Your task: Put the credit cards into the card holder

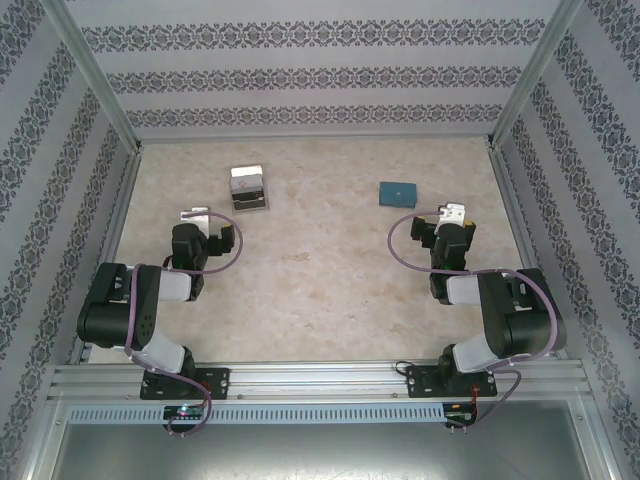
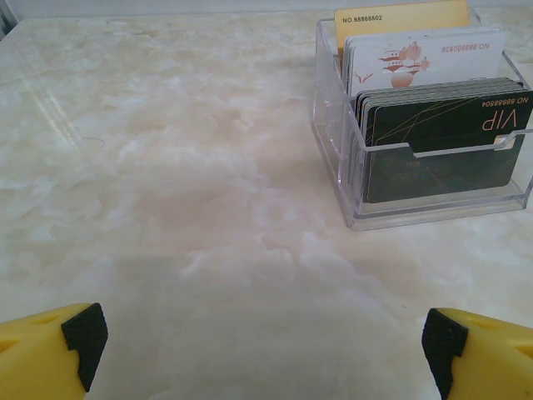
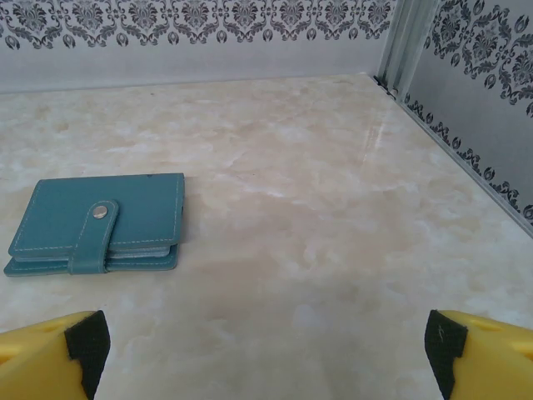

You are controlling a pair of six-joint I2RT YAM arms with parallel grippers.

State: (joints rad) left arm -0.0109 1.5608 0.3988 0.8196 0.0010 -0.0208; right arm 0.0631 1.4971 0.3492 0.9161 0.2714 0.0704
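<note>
Currently listed: credit cards point(image 2: 433, 125), upright in a clear box point(image 2: 333, 125) on the desk point(image 2: 166, 167), ahead-right of your left end effector point(image 2: 262, 337), which is spread wide and empty; likely light, stiff, slick; pinch one by its exposed top edge; card holder point(image 3: 96, 223), shut flat, strap point(image 3: 90, 246) snapped, ahead-left of your right end effector point(image 3: 262, 337), likewise spread; probably soft, light; lift the strap tab first.

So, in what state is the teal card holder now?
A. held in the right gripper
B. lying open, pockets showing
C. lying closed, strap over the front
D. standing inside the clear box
C: the card holder lies flat on the table, folded shut, with its strap wrapped over the front edge.
</note>
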